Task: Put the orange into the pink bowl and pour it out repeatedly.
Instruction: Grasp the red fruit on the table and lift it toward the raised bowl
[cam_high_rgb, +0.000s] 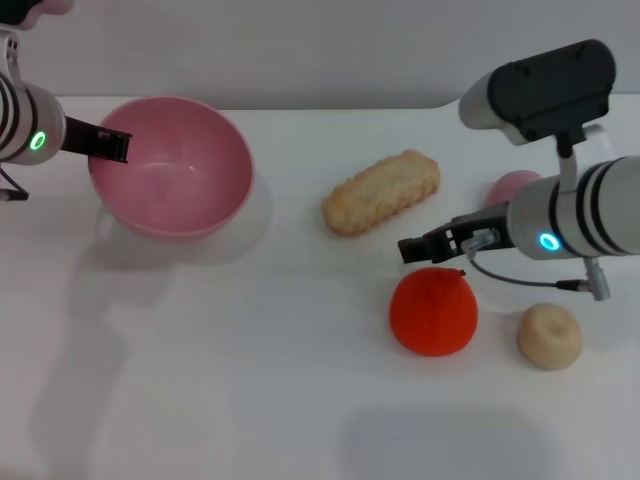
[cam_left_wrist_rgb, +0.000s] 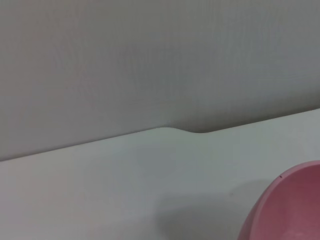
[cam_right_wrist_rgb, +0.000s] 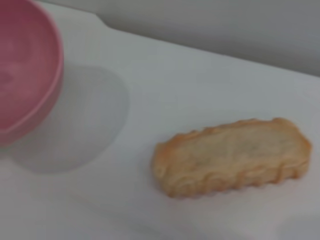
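My left gripper (cam_high_rgb: 118, 146) sits at the pink bowl's (cam_high_rgb: 185, 190) near rim; whether it clamps the rim I cannot tell. Over on the right, the orange (cam_high_rgb: 433, 311) lies directly under my right gripper (cam_high_rgb: 412, 249), the nearer arm, whose jaw state I cannot tell either.

On my feed: one white, smooth bench (cam_high_rgb: 300, 400). One long golden-brown toy biscuit with scalloped edges (cam_high_rgb: 381, 192), lying flat mid-bench. One small tan rounded lump (cam_high_rgb: 549, 336) near the right edge. One mauve-pink dome (cam_high_rgb: 512, 186), partly hidden, behind it.
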